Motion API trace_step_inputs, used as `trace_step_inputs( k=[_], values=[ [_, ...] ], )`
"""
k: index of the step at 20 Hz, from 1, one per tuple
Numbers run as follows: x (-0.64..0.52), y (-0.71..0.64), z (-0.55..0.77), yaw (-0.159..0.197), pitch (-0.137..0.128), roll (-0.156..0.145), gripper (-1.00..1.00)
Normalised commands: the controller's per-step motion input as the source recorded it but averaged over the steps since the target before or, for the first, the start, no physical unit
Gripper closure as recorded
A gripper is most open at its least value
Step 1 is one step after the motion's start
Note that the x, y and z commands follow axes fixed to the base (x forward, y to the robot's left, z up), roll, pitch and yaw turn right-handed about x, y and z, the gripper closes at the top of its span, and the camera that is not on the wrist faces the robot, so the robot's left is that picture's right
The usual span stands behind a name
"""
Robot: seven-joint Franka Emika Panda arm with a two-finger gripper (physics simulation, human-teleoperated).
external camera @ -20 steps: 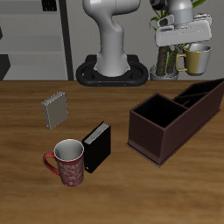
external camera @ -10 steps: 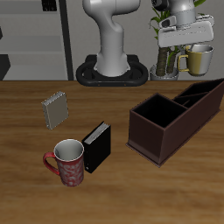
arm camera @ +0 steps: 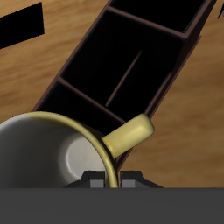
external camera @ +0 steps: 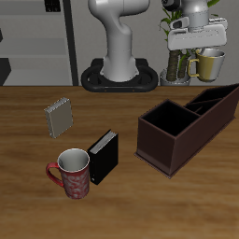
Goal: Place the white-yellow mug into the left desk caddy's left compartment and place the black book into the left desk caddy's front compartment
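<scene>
My gripper (external camera: 207,49) is shut on the white-yellow mug (external camera: 211,63) and holds it high in the air, above the back end of the left desk caddy (external camera: 168,140). In the wrist view the mug's rim (arm camera: 52,144) and yellow handle (arm camera: 131,136) fill the near field, with the caddy's dark divided sections (arm camera: 179,66) below. The caddy is dark maroon, with a large square section nearer the table's front. The black book (external camera: 103,156) stands upright on the table, away from the caddy.
A red patterned mug (external camera: 72,173) stands beside the black book, nearer the front edge. A grey ribbed notebook (external camera: 59,117) stands farther back. The robot's base (external camera: 119,70) is at the table's back. A plant stands behind the held mug.
The gripper has levelled slightly and shifted a little with the mug still held. The things on the table have not moved.
</scene>
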Motion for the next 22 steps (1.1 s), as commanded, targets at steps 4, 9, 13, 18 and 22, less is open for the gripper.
trace_step_inputs(
  k=[4,9,13,18,22],
  values=[
    [-0.04,0.19,-0.02,0.097,-0.009,-0.038,1.00],
    [-0.04,-0.03,0.20,-0.109,0.007,-0.130,1.00],
    [-0.14,0.06,0.07,-0.044,-0.022,-0.054,1.00],
    [-0.04,0.01,-0.02,-0.021,-0.017,-0.012,1.00],
    [-0.05,0.16,-0.04,0.002,-0.017,0.042,1.00]
  ],
)
